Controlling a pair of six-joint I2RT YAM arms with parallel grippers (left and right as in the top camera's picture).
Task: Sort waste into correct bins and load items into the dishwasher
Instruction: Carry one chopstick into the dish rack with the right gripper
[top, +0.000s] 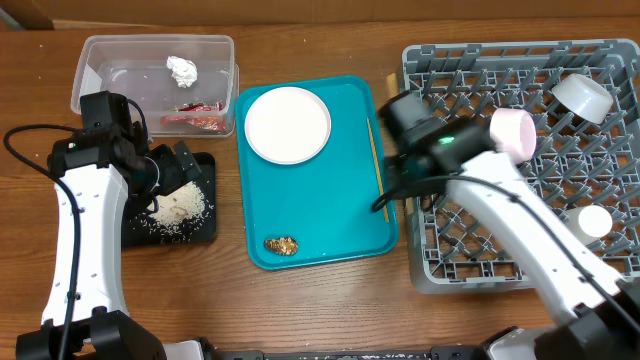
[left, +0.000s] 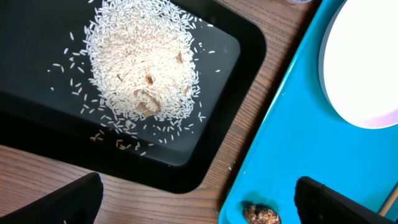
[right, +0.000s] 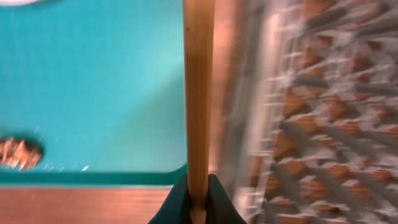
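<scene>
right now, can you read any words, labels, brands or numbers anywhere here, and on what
No text can be read in any view.
red wrapper in the clear tub: may bear print, too small to read.
black tray, teal tray, white plate, dish rack, chopstick: no marks seen.
right wrist view: blurred by motion.
</scene>
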